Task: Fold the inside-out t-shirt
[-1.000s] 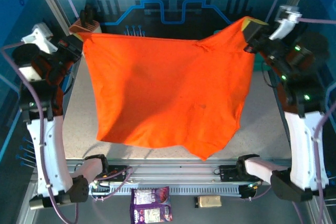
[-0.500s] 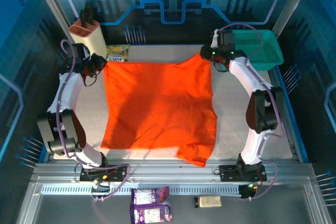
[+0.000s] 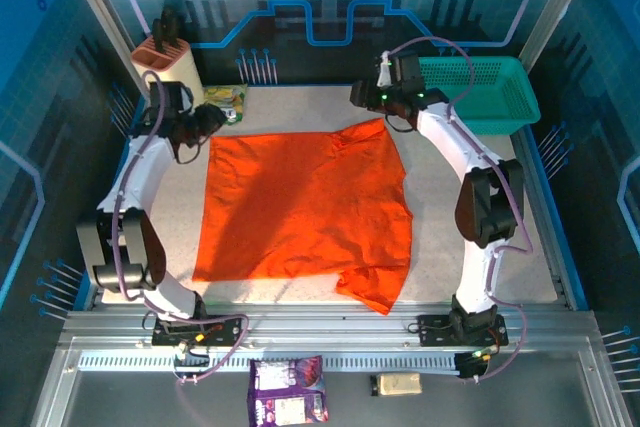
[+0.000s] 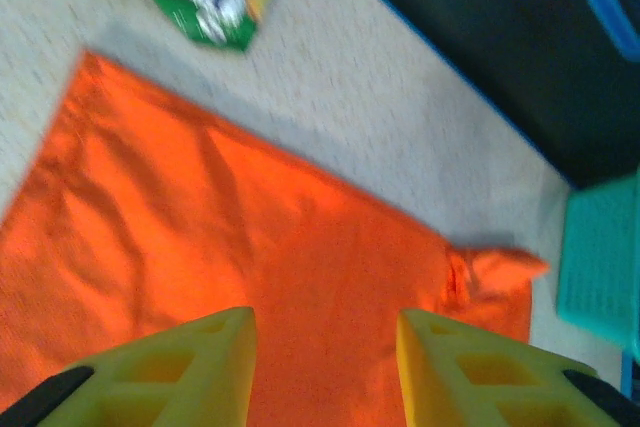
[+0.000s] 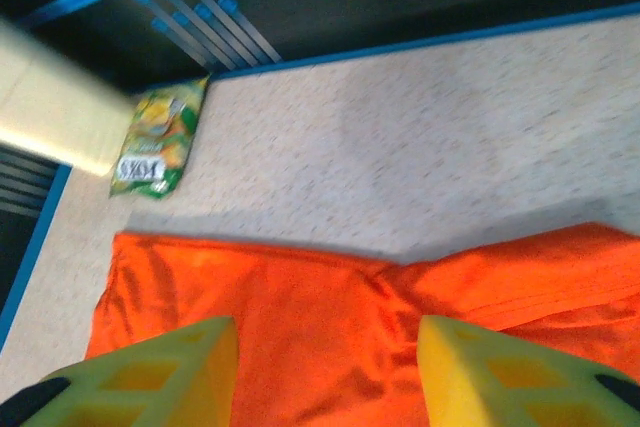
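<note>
Where the teal basket point(image 3: 478, 125) sits at the far right corner of the table point(image 3: 450, 247), the inside-out t-shirt point(image 3: 305, 207) lies spread open on the speckled top. It is to the basket's left and nearer the arm bases, and its far right corner is close to the basket but apart from it. The cloth is bright orange and mostly flat, with soft wrinkles. The corner toward the basket is bunched into a small fold, and the near edge on the basket's side ends in a rumpled flap.

The right gripper point(image 3: 366, 97) hangs just left of the basket, by that bunched corner. In its wrist view the yellow fingers point(image 5: 170, 367) stand apart with nothing between them, only cloth and tabletop below. The left gripper point(image 3: 205, 123) is well left of the basket, at the shirt's other far corner. Its fingers point(image 4: 200, 357) are parted likewise and grip nothing.

Further left of the basket, a green snack bag point(image 3: 228, 99) lies just beyond the shirt's far edge. A beige block point(image 3: 165, 62) stands past it.
</note>
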Available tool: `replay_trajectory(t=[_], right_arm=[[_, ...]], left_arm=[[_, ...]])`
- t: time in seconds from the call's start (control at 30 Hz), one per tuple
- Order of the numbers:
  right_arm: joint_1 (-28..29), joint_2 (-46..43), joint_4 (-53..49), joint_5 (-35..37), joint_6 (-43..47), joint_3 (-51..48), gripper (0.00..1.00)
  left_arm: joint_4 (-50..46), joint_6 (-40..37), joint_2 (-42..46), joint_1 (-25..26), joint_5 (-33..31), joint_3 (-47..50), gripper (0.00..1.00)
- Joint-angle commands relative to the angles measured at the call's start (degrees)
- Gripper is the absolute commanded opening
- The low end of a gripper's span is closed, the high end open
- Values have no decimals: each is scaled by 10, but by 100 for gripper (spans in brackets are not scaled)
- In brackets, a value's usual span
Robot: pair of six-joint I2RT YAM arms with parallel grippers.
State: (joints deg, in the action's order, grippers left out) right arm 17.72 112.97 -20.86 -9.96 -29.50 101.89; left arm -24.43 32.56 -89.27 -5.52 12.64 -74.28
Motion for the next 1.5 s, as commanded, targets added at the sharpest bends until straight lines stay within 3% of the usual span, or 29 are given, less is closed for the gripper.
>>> replay_trajectory(t=[0.0, 0.1, 0.2, 0.3, 0.77, 1.47], right_arm=[[25, 26, -18, -52, -13, -11, 54], [38, 56, -15, -53, -38, -12, 59], [42, 79, -9, -32, -79, -20, 76], [41, 102, -1, -21, -117, -23, 80], [19, 174, 66, 3, -314, -30, 77], [1, 254, 162, -35, -379, 47, 62]], left_arm=[[-24, -6, 32, 31, 17, 79, 41], [-1, 8, 60, 63, 22, 146, 41], [18, 24, 72, 87, 27, 207, 41], [45, 44, 78, 101, 32, 259, 40], [56, 36, 47, 111, 10, 315, 39], [40, 23, 25, 111, -10, 320, 39]])
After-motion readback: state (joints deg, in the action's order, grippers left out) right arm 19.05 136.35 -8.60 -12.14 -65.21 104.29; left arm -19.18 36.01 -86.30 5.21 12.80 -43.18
